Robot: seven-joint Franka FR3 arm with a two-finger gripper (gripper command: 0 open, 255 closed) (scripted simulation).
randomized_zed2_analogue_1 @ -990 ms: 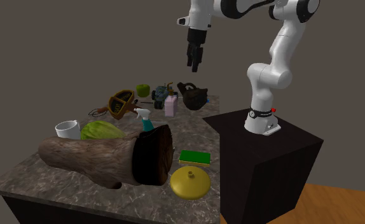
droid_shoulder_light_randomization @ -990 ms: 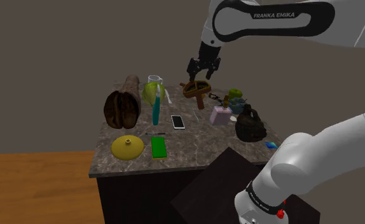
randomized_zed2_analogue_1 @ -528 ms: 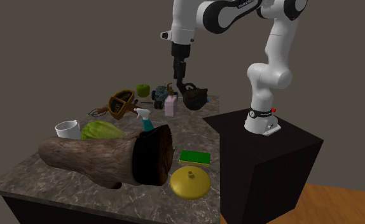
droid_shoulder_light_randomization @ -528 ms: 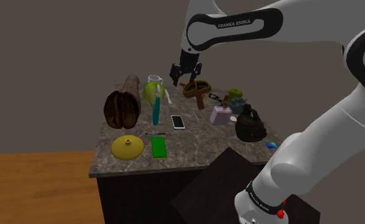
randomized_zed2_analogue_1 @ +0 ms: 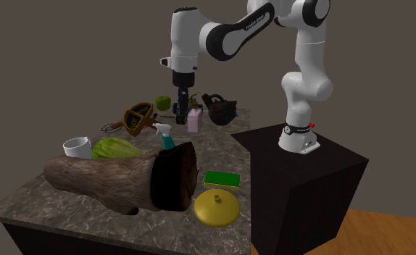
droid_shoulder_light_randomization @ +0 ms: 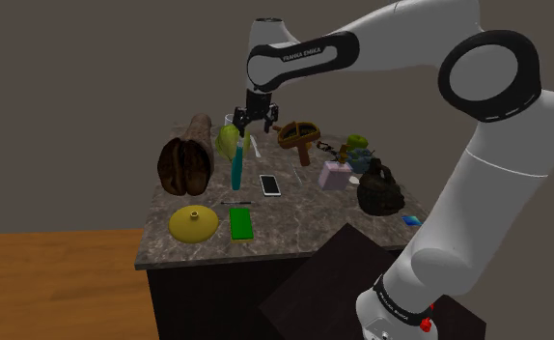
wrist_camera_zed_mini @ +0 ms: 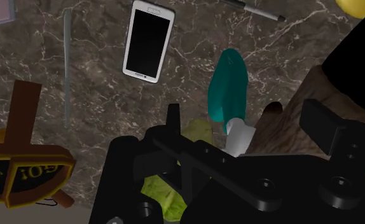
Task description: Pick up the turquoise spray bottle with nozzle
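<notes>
I log the gripper (droid_shoulder_light_randomization: 251, 127) shifted across, now above the turquoise spray bottle (droid_shoulder_light_randomization: 235, 166), fingers apart, empty.

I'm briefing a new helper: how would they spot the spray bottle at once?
On the dark marble countertop, find the big brown log. Between it and the phone stands the spray bottle: slim, upright, teal with a white nozzle, unlike the round green cabbage behind it.

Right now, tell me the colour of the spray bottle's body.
Turquoise; the spray bottle shows best in the wrist view.
</notes>
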